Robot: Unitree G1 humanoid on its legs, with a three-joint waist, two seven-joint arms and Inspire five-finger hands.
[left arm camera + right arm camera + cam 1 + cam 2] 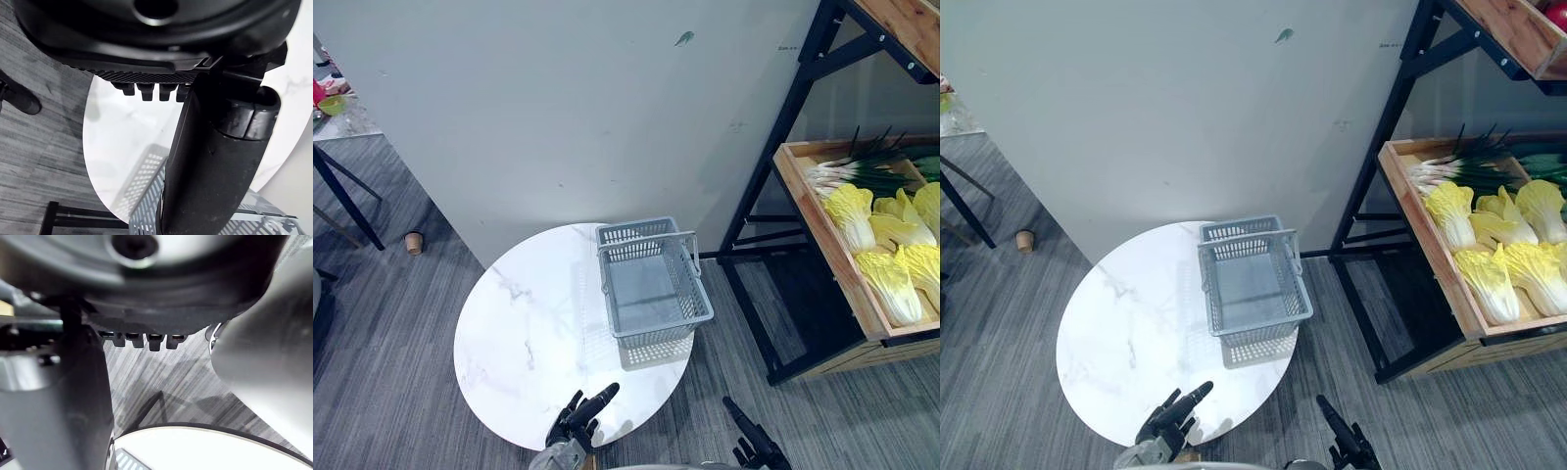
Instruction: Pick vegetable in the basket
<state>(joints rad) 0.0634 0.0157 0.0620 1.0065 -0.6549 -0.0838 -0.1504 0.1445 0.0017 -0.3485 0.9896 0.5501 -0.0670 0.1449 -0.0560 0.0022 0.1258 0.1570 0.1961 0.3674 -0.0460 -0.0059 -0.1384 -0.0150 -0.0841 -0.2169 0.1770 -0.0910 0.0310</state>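
Vegetables: napa cabbages point(889, 284), pale yellow-green, lying in a wooden crate point(822, 240) on the black metal rack point(783, 127), to the robot's right. I count five heads, though the frame edge cuts the pile, so the count is unsure. One bunch of green onions point(862, 174) lies at the crate's far end, white bulbs pointing toward the table, touching the nearest cabbage. None of the vegetables is in either hand or in the basket.

One grey plastic mesh basket point(651, 284) sits on the far right part of the round white marble table point(529, 333), on the side nearest the rack. Its bottom shows bare. One handle stands up across it, and a second seems folded back at the far end.

Left hand point(576, 421) hovers over the table's near edge with fingers straight and loose, holding nothing. Right hand point(754, 446) is low over the carpet, just off the table's near right edge. It is also extended and holds nothing. It is well apart from the crate.

One small brown cup point(414, 242) stands on the grey carpet by the wall, left of the table. A second wooden shelf point(1518, 34) sits higher on the rack.
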